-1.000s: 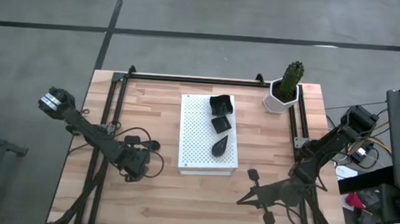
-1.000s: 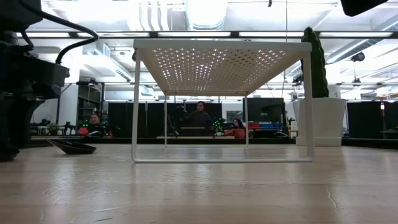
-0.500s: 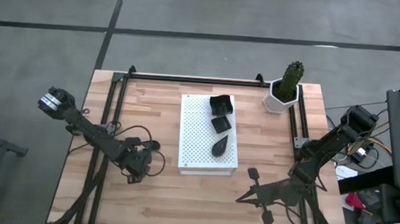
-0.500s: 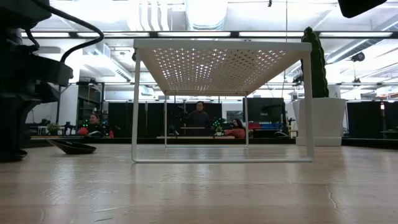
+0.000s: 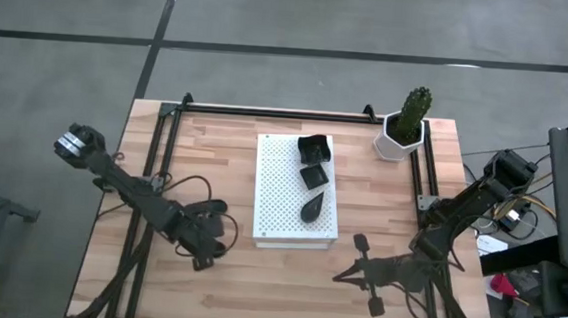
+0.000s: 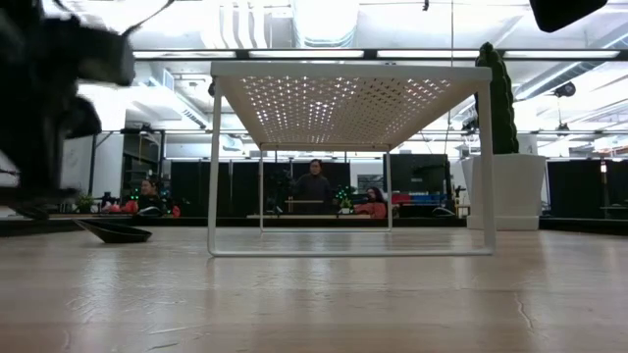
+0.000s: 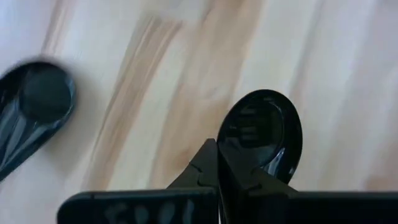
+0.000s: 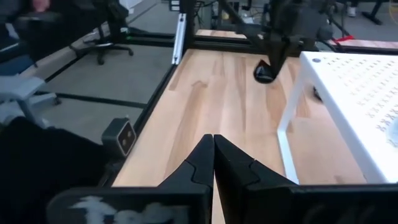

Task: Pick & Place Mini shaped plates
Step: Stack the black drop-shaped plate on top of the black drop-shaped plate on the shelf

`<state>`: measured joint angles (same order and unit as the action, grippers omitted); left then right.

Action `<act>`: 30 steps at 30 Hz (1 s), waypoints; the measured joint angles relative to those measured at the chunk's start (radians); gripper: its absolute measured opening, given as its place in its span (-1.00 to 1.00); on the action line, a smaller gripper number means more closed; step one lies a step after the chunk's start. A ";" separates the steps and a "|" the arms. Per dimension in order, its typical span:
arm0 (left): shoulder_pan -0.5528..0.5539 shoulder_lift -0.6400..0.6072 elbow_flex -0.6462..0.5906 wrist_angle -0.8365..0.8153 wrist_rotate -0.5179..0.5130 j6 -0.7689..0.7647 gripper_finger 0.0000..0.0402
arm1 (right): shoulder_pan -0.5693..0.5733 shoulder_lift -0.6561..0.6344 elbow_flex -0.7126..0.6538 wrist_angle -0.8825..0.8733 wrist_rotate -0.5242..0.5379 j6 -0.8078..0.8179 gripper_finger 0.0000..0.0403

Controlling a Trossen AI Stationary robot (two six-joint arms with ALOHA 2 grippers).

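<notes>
Left gripper (image 7: pixel 219 163) shifted nearer the board, fingers now clenched on a teardrop plate's (image 7: pixel 264 134) rim.

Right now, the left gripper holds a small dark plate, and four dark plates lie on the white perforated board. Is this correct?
Not quite. The high view shows three dark plates on the white perforated board, not four. The left gripper does hold a small dark plate, as the left wrist view shows.

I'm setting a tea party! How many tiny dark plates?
5. Three on the white board: square plate, smaller square plate, teardrop plate. A loose plate lies on the table left of it. The left gripper pinches the fifth plate. More may hide underneath.
</notes>
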<state>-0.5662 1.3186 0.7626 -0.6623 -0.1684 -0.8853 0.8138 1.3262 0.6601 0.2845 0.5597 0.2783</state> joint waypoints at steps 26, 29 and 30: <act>-0.024 0.013 0.250 0.414 -0.100 0.709 -1.00 | -0.041 0.001 0.007 0.116 -0.014 -0.226 -0.96; -0.009 0.013 0.250 0.464 -0.016 0.744 -1.00 | -0.063 0.008 0.036 0.119 -0.074 -0.342 -0.93; -0.002 0.013 0.250 0.483 0.013 0.746 -1.00 | -0.070 0.015 0.050 0.119 -0.094 -0.376 -0.91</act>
<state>-0.5679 1.3312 1.0130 -0.1793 -0.1554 -0.1394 0.7442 1.3411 0.7099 0.4031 0.4660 -0.0975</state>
